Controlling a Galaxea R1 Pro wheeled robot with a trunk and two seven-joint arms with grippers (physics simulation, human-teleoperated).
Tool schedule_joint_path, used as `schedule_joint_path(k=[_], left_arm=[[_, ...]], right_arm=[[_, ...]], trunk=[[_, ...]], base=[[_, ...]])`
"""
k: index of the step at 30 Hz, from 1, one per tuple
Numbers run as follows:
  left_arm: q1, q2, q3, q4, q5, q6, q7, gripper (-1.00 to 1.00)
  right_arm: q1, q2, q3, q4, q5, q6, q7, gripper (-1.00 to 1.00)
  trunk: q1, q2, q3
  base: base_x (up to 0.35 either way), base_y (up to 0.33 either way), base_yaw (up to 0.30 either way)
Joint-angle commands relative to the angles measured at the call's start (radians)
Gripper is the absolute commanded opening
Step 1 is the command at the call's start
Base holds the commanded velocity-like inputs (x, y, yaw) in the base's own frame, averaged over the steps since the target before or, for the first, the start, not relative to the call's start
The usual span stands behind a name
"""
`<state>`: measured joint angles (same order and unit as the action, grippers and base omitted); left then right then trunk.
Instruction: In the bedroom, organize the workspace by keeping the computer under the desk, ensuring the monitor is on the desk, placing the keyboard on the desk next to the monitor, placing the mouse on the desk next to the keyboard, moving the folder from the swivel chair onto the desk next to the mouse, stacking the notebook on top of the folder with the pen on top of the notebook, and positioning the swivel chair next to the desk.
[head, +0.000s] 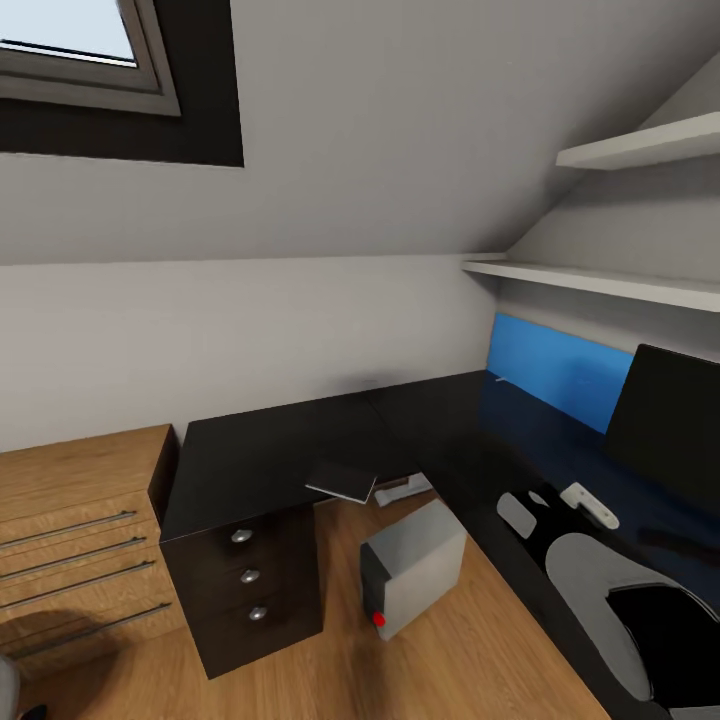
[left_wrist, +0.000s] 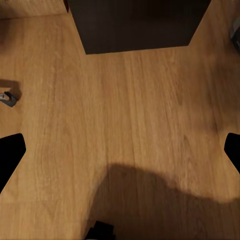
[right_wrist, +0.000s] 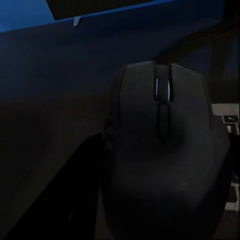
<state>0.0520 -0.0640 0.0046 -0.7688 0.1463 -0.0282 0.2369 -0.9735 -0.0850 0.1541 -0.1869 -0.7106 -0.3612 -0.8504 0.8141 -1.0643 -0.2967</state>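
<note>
The computer (head: 413, 567) stands on the floor (left_wrist: 125, 125) beside the desk (head: 270, 450), the monitor (head: 665, 425) at three o'clock. The mouse (right_wrist: 165, 150) sits clamped in the right gripper (right_wrist: 162, 165), held over the desktop. The left gripper (left_wrist: 120, 150) hangs spread wide above bare floor.

No legible text, labels, brands or numbers on any surface (keyboard keys too dark to read).

Place: an attic bedroom's home-office corner.
Ceiling: sloped, with a skylight (head: 75, 50).
Furniture: a black corner desk (head: 270, 450) with knobbed drawers stood beside a wooden cabinet (head: 75, 530).
Equipment: a monitor (head: 665, 425) sat on the desk; a computer (head: 415, 568) stood on the wood floor (head: 330, 670).
Walls: white shelves (head: 640, 145).
</note>
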Motion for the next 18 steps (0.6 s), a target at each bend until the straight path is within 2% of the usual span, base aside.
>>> schedule_joint_path(k=[1, 18], left_arm=[[0.0, 0.0, 0.0, -0.001, 0.01, -0.003, 0.001, 1.0], [0.0, -0.002, 0.0, -0.001, 0.01, -0.004, 0.002, 1.0]], right_arm=[[0.0, -0.001, 0.009, 0.0, -0.011, -0.008, -0.004, -1.0], [0.001, 0.003, 0.012, 0.002, -0.012, -0.03, -0.016, -1.0]], trunk=[[0.0, -0.001, -0.001], [0.0, -0.001, -0.001]], base=[[0.0, 0.0, 0.0], [0.0, 0.0, 0.0]])
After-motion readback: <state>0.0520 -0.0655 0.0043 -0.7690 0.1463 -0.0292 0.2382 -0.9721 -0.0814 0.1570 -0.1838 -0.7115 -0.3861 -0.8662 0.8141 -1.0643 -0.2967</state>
